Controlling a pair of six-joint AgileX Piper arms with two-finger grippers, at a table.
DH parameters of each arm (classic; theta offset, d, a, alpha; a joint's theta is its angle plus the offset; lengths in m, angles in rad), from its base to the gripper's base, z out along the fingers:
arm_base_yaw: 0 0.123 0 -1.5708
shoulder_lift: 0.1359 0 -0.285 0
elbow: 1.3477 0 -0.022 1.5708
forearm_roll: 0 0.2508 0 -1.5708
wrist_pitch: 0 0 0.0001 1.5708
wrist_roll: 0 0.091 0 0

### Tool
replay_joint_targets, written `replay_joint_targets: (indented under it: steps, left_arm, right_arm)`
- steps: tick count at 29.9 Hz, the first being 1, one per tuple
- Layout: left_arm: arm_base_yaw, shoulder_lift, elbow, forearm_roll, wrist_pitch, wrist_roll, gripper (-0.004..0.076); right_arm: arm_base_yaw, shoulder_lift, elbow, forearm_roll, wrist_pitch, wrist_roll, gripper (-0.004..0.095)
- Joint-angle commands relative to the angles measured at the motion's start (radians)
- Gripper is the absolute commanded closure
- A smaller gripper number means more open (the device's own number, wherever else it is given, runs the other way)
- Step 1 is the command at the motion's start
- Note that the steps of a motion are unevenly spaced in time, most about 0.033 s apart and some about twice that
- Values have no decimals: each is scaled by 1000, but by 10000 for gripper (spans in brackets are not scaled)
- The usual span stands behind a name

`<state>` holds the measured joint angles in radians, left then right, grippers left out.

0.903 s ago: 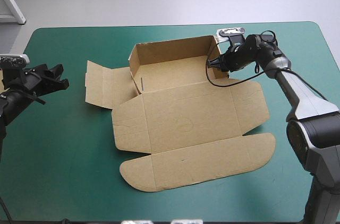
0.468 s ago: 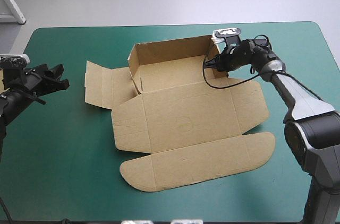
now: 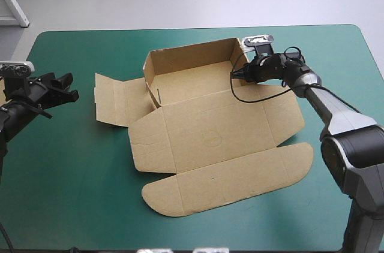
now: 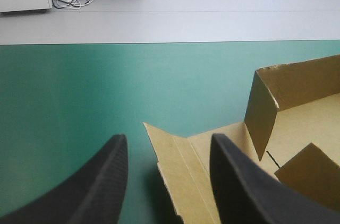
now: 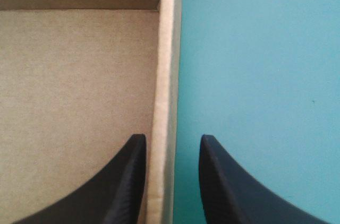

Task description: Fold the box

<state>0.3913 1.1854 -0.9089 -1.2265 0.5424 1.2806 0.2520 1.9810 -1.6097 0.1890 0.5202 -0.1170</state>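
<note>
The box point(image 3: 210, 127) sat around the middle of the table point(image 3: 72, 193), a shade toward the far edge, and it was half built. An open tray stood at the back with its walls up, and the lid point(image 3: 216, 136) lay flat toward the near edge, its rounded flap point(image 3: 228, 178) closest to that edge. One side flap point(image 3: 117, 98) stuck out over the teal-green cover, pointing at the table's left edge. Over on the right, the right claw point(image 3: 235, 74) was at the tray's right wall. Its own camera showed the two black fingers a little apart, straddling that wall's top rim. One was inside the tray, the other outside over the cover, and a strip of cover showed between the outer finger and the board, so no pinch there. The left claw point(image 3: 72, 85) hung near the table's left edge, just short of the side flap and not touching it, fingers spread wide with nothing between them
</note>
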Motion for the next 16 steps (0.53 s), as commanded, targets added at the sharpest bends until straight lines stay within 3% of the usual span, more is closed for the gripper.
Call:
replay_joint_targets:
  steps: [1,9,12,14,16]
  left_arm:
    - [-10,-22,-27,-39,0,0,375]
    - [-53,-22,-27,11,0,0,375]
    - [-65,-22,-27,9,3,0,375]
    - [-76,-22,-27,9,7,0,375]
    - [-85,-22,-27,9,10,0,375]
  right_arm:
    - [0,-50,-21,3,-49,-11,581]
    - [0,-50,-23,53,-11,-66,598]
    - [0,-50,-25,53,8,-69,763]
    - [0,-52,-30,46,20,-70,933]
    - [0,-60,-32,44,23,-68,905]
